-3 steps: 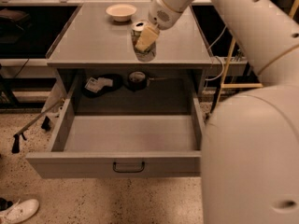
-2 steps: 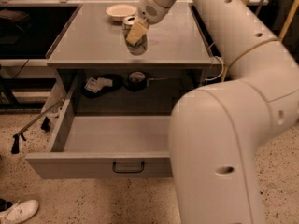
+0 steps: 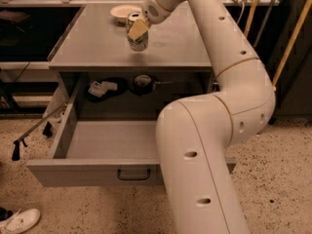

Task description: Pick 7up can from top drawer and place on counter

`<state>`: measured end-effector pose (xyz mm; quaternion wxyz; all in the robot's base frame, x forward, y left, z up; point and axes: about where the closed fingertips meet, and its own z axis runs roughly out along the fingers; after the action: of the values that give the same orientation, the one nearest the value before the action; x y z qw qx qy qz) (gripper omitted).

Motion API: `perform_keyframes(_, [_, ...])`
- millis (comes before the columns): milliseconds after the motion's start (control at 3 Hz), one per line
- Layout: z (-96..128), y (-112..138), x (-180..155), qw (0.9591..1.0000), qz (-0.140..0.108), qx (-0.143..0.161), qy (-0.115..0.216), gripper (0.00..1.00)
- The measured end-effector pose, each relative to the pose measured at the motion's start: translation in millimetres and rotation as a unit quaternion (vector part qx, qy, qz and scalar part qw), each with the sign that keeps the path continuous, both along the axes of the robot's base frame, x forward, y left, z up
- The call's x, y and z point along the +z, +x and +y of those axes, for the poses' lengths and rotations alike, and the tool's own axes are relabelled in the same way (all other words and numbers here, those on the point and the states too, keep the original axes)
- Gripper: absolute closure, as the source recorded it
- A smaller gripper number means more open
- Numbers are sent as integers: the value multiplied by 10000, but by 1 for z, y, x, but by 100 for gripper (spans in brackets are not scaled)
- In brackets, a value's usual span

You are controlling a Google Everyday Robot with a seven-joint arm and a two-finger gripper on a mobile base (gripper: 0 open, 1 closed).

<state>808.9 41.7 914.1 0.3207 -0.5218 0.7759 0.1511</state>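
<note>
The 7up can (image 3: 139,44) is upright over the middle of the grey counter (image 3: 92,48), at or just above its surface. My gripper (image 3: 137,30) reaches down from the upper right and is shut on the can, with a tan finger (image 3: 138,28) across its side. The top drawer (image 3: 97,172) is pulled wide open below, its handle (image 3: 133,174) at the front centre. The front part of its floor that shows is bare. My arm hides its right part.
A shallow cream bowl (image 3: 123,12) sits at the back of the counter, just behind the can. A white-and-black item (image 3: 102,87) and a round dark item (image 3: 142,81) lie in the back of the drawer. A black-handled tool (image 3: 29,135) and a white shoe (image 3: 19,221) lie on the floor at left.
My gripper has carried the can a little left and toward the back of the counter, closer to the bowl. The arm has swung across the right of the view.
</note>
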Motion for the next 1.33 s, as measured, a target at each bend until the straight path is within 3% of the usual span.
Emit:
perform_keyframes(333, [-1, 12, -30, 9995, 215, -69, 222, 100])
perform_keyframes(667, [1, 9, -34, 9993, 299, -41, 214, 100])
perform_keyframes(1333, [1, 9, -33, 9993, 292, -40, 216, 58])
